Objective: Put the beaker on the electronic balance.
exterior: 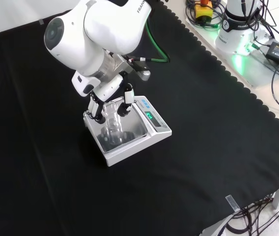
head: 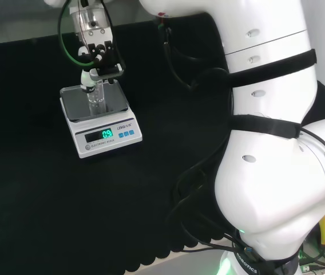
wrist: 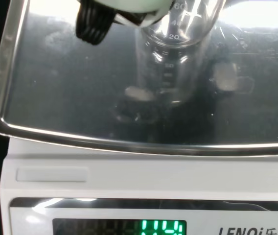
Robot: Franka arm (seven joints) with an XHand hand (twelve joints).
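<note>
Item: glass beaker (exterior: 112, 119) on electronic balance (exterior: 129, 132), release pending.

The hand (exterior: 111, 98) was closed round the beaker's upper part, fingers curled on either side of it, the vessel hanging directly beneath the palm over the steel weighing pan (wrist: 80, 98). The balance display was lit with a reading, so the base appeared to bear on the pan, though contact could not be confirmed. Beaker stood upright, long axis vertical, mouth pointing up toward the palm, graduations visible in the wrist view. Judged best practice: settle the base flat near the pan's middle, straighten the fingers evenly outward so neither side drags the glass, then lift straight up clear of the rim. Black tabletop (exterior: 203, 162) beneath the balance.
</note>
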